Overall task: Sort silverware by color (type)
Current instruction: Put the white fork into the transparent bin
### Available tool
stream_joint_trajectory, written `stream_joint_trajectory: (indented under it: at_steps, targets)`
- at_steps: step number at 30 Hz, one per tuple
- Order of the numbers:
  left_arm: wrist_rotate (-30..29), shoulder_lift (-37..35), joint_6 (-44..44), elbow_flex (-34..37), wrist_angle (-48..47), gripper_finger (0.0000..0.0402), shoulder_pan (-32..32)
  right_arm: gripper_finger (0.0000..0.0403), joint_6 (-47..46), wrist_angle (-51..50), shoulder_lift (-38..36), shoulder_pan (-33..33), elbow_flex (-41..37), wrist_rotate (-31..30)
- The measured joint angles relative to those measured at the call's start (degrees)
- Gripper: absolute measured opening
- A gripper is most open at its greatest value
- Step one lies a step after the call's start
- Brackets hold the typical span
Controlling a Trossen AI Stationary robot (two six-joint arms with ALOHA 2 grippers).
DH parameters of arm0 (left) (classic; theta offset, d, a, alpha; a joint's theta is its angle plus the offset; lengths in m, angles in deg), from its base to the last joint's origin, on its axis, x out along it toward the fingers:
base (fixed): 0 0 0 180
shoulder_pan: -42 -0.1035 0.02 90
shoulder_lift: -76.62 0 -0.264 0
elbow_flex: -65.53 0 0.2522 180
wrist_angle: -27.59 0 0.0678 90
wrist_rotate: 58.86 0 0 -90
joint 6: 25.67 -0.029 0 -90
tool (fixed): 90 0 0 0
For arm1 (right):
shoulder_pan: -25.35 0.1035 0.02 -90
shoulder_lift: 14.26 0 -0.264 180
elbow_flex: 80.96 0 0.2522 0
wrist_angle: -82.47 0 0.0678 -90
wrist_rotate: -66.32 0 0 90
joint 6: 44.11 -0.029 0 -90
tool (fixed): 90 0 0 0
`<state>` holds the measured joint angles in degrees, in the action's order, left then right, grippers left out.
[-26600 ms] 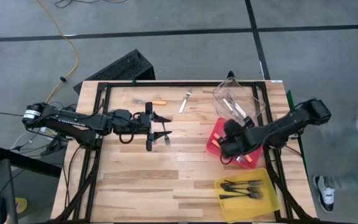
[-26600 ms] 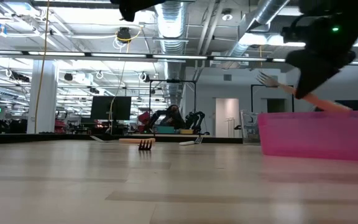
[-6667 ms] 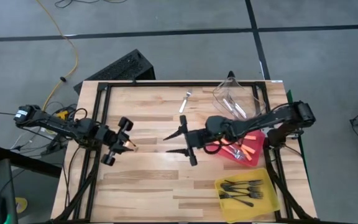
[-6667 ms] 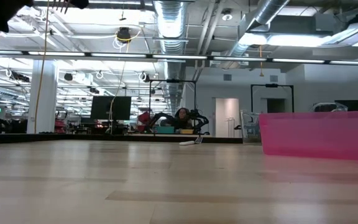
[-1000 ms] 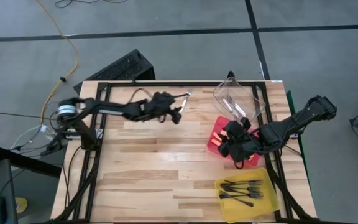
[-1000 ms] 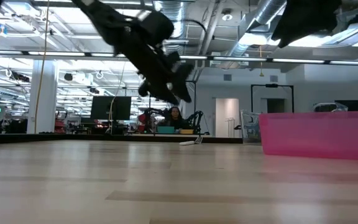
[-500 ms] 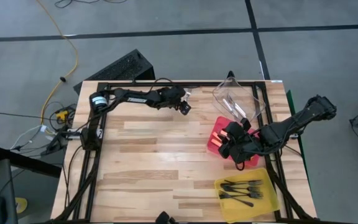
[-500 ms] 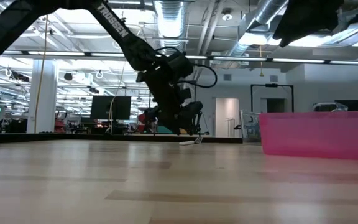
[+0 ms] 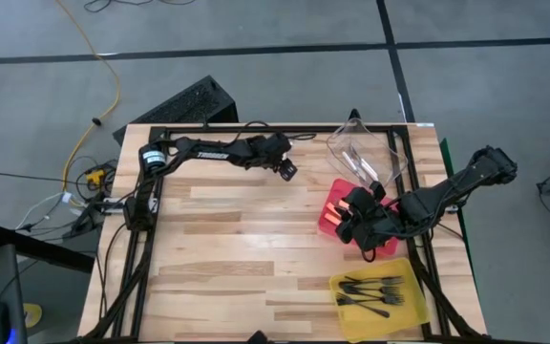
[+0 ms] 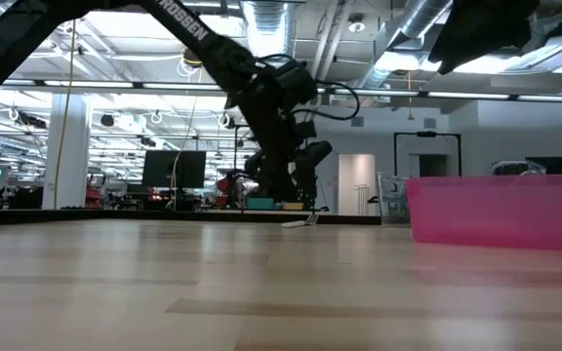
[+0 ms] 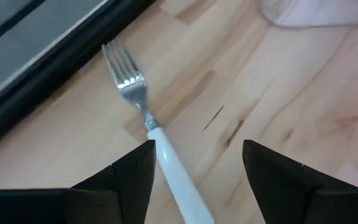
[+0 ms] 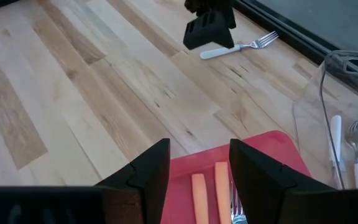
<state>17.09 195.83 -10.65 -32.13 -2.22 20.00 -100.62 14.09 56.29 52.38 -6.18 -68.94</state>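
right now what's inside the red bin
The red bin holds orange-handled forks: two orange handles and some metal tines show in the right wrist view. The right claw hovers open over the bin and covers the rest, so a full count isn't possible.

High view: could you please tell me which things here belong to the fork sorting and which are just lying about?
Belongs to the job:
- white-handled fork on the table, between the open left gripper fingers
- red bin with orange-handled forks
- yellow bin with black forks
- clear bin

Lying about:
- yellow cable
- black box on the floor
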Motion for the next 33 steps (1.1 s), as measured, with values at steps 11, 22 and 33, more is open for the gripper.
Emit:
stream_joint_trajectory:
  at_steps: [11, 22, 33]
  targets:
    - [8.24, -0.06, -5.79, -10.11, -9.12, 0.0197, -4.65, 0.0192, 0.00, 0.03, 0.02, 0.01, 0.00, 0.11]
    - [17.10, -0.11, -8.44, -10.20, -11.18, 0.0197, -9.69, 0.0192, 0.00, 0.27, 0.02, 0.00, 0.00, 0.09]
    - [16.21, -0.11, -7.00, -10.18, -10.23, 0.0197, -10.46, 0.0192, 0.06, 0.32, 0.02, 0.00, 0.00, 0.09]
